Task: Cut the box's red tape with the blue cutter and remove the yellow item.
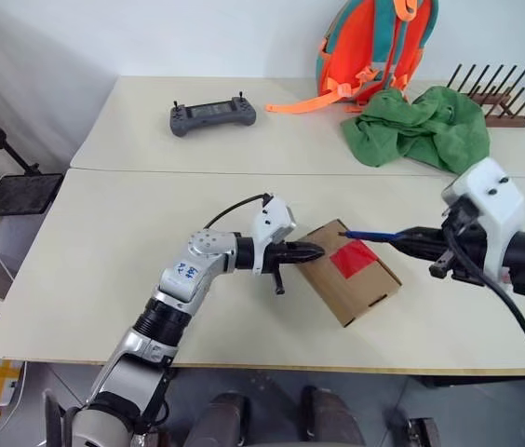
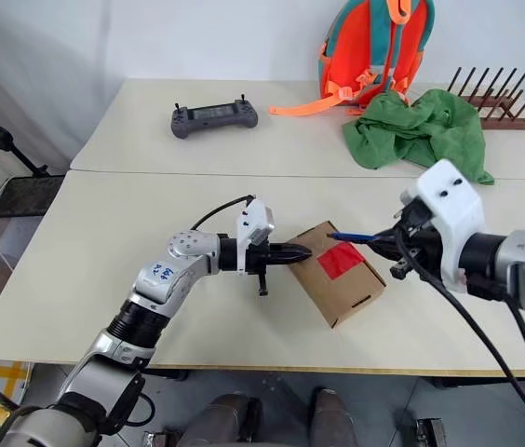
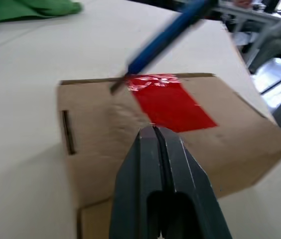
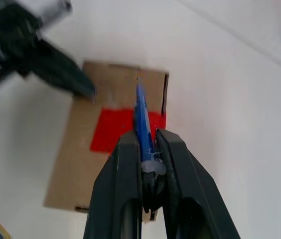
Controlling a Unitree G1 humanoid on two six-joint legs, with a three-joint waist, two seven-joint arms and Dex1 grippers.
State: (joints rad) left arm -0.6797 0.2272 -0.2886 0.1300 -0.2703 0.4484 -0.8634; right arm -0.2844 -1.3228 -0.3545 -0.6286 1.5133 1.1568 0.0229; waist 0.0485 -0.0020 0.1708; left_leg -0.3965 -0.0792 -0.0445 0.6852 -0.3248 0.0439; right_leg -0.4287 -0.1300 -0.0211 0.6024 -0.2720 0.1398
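The brown box (image 1: pixel 367 287) lies on the near table with the red tape (image 1: pixel 354 258) across its top. My left gripper (image 1: pixel 315 250) is shut and empty, and its tips sit on or just over the box top beside the tape (image 3: pixel 173 102). My right gripper (image 1: pixel 413 240) is shut on the blue cutter (image 1: pixel 370 235), reaching in from the right. The cutter's narrow tip (image 3: pixel 116 88) is at the far end of the tape, near the box's edge; I cannot tell whether it touches. The box is closed and the yellow item is hidden.
On the far table lie a grey controller (image 1: pixel 212 115), a green cloth (image 1: pixel 425 126), an orange backpack (image 1: pixel 374 47) and a wooden rack (image 1: pixel 503 101). A seam (image 1: pixel 151 170) divides the two tables. The box sits close to the table's front edge (image 1: pixel 272 366).
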